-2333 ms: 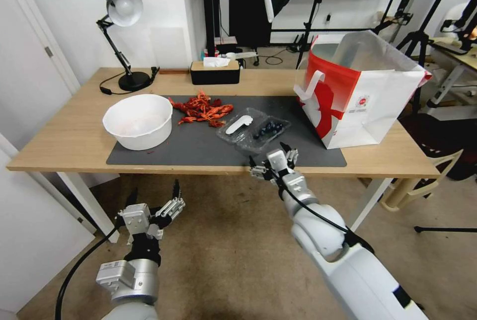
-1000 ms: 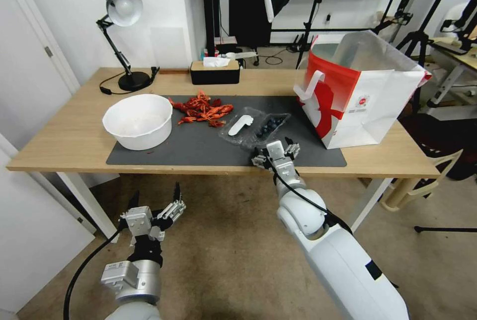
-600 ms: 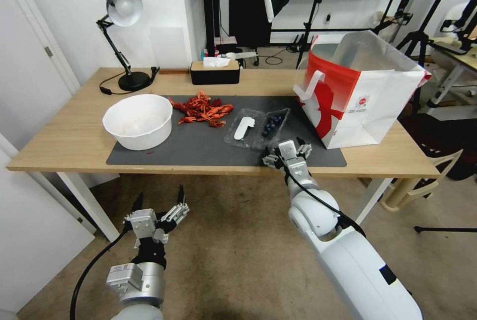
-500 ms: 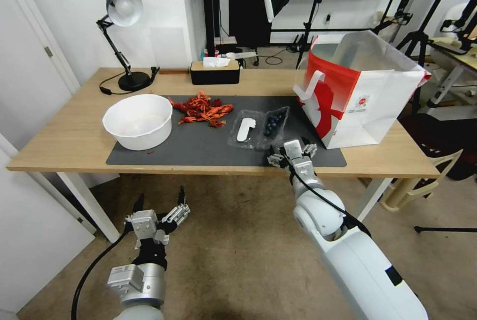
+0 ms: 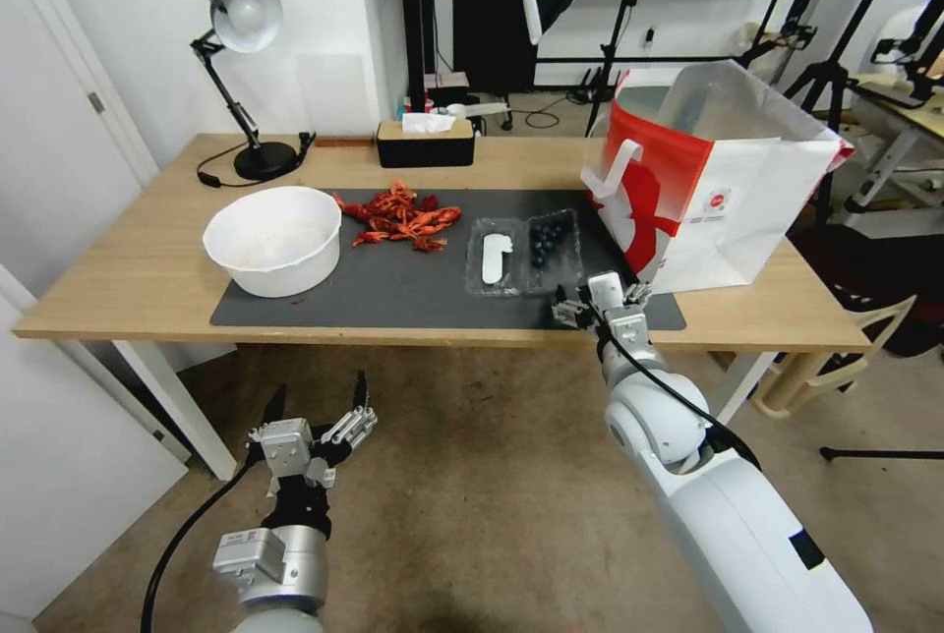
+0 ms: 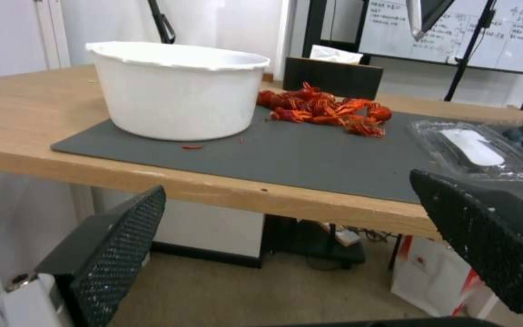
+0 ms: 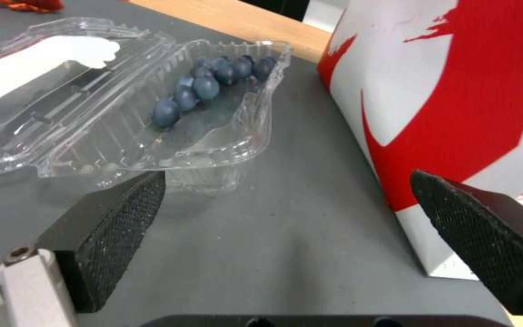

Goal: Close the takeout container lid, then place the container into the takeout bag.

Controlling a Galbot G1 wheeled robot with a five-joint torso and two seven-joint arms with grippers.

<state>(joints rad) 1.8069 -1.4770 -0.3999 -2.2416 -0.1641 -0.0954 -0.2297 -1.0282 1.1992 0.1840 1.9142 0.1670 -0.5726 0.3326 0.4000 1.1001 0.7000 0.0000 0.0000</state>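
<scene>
The takeout container (image 5: 549, 247) lies open on the mat just ahead of the right gripper (image 5: 602, 300), its lid (image 5: 495, 258) flat beyond the hinge. The takeout bag (image 5: 710, 183) stands close on the gripper's outer side. With jaws spread and empty, it would best get under the lid's far edge and fold it over; the left gripper (image 5: 313, 414) is held open in front of the table's near edge.

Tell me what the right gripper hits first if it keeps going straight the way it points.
Probably the takeout container: the open right gripper points over the grey mat at its near rim. The takeout bag stands just beside that line; depth is unclear.
</scene>
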